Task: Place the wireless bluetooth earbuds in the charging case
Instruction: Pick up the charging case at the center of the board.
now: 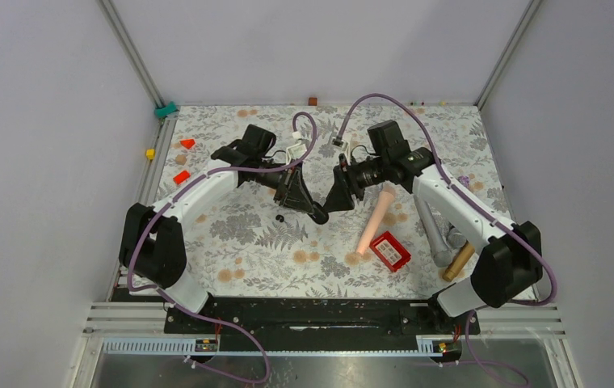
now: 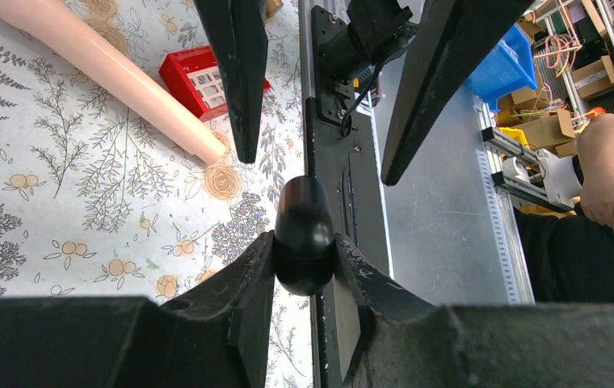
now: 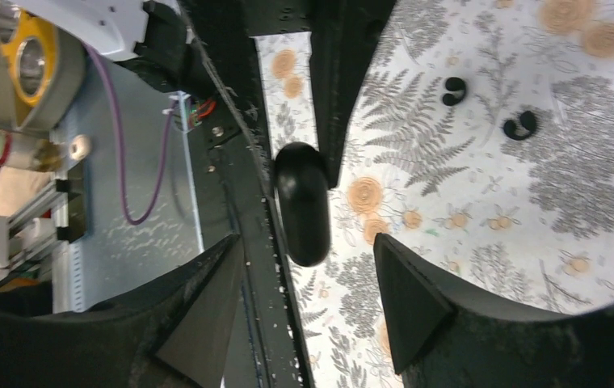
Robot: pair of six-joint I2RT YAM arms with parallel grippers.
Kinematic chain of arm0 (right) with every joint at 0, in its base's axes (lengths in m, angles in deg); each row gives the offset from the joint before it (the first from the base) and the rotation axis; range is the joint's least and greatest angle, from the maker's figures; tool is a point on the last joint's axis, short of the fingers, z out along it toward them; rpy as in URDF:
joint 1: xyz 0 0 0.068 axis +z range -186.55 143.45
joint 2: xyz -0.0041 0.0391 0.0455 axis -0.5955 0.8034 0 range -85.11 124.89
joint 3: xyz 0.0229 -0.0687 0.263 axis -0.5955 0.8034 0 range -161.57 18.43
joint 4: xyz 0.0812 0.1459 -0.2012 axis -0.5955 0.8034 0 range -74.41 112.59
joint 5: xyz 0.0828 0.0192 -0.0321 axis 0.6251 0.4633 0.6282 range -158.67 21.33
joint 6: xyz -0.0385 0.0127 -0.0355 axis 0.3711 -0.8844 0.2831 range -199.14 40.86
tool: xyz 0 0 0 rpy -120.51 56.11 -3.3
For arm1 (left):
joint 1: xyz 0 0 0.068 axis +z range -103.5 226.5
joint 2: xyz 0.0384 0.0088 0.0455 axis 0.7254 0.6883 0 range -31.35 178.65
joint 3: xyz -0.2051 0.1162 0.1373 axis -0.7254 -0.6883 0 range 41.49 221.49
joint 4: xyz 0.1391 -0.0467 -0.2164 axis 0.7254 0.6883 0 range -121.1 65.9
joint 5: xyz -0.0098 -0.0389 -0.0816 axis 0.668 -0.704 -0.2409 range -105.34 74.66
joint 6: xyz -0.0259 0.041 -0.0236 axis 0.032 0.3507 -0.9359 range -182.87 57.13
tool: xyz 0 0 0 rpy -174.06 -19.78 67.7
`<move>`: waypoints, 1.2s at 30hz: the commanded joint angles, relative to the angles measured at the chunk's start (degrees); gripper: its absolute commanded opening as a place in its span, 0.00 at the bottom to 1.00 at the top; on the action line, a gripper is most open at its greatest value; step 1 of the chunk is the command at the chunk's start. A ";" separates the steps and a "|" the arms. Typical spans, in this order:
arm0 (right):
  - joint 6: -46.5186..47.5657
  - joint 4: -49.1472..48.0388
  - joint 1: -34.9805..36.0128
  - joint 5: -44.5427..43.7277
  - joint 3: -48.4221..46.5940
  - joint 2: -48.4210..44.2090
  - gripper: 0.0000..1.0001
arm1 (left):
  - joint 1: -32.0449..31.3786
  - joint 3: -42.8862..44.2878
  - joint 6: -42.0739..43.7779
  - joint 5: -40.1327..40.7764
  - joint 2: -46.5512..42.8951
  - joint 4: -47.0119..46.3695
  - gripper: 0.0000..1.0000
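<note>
Our left claw [image 2: 304, 246] clamps the charging case [image 2: 304, 217] above the bench [image 3: 530, 242]; our right claw [image 3: 308, 242] gapes, empty, around its free end. We should grip squarely there. The earbuds [image 3: 520, 124] lie below.

Top view, centre of frame: I have the charging case [image 1: 319, 216] pinched in the left gripper [image 1: 317, 212]. The right gripper [image 1: 333, 204] sits just to its upper right, fingers spread wide on either side of the case. The two earbuds [image 1: 279, 218] lie on the table [image 1: 247, 259] just left of the case. Right of centre a long tube [image 1: 375, 220] lies slanted, with a small box [image 1: 390, 250] beside its lower end. Two small blocks [image 1: 181, 176] sit at the upper left, near the table's left edge.
</note>
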State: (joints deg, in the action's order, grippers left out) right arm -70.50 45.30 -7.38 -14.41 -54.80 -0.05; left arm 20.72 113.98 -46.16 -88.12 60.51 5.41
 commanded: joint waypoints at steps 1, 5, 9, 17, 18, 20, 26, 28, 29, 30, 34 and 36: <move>1.28 0.07 0.53 5.41 0.64 1.30 0.64 | -0.39 0.72 1.40 -1.85 -3.00 -0.48 0.12; 3.10 0.35 1.01 5.15 1.41 1.83 0.61 | -0.33 0.98 2.20 -1.90 -3.12 0.38 0.12; 4.85 1.59 1.46 3.94 1.12 2.30 0.58 | -0.40 1.12 2.89 -2.29 -3.01 1.20 0.12; 4.95 1.63 1.67 4.90 1.07 3.09 0.50 | -0.40 1.12 2.93 -2.35 -3.10 1.19 0.12; 4.90 1.64 1.75 5.09 1.08 3.12 0.50 | -0.39 1.16 2.94 -2.29 -3.05 1.22 0.12; 4.87 1.60 1.98 5.17 1.07 3.17 0.49 | -0.37 1.11 2.98 -2.24 -3.01 1.27 0.12; 5.03 1.65 2.97 5.20 1.10 3.29 0.47 | -0.34 1.15 2.90 -2.25 -3.00 1.24 0.12; 5.07 1.66 3.00 5.09 1.00 3.43 0.41 | -0.38 1.08 2.89 -2.24 -3.06 1.22 0.12; 5.07 1.62 3.00 5.03 1.01 3.59 0.38 | -0.37 1.10 2.89 -2.24 -3.06 1.18 0.12; 5.19 1.78 2.98 4.94 0.91 3.54 0.35 | -0.40 1.13 2.89 -2.16 -3.04 1.24 0.12; 5.10 1.75 3.00 5.11 0.73 3.24 0.28 | -0.40 1.09 2.82 -1.93 -2.88 1.27 0.19; 5.02 1.72 3.00 5.08 0.64 2.83 0.26 | -0.34 1.23 2.80 -1.83 -2.73 1.26 0.25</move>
State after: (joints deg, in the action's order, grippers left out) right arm -65.88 46.68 -5.04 -10.74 -53.38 3.16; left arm 20.57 113.98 -44.65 -88.66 59.85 7.77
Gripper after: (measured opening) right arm 0.346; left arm 0.290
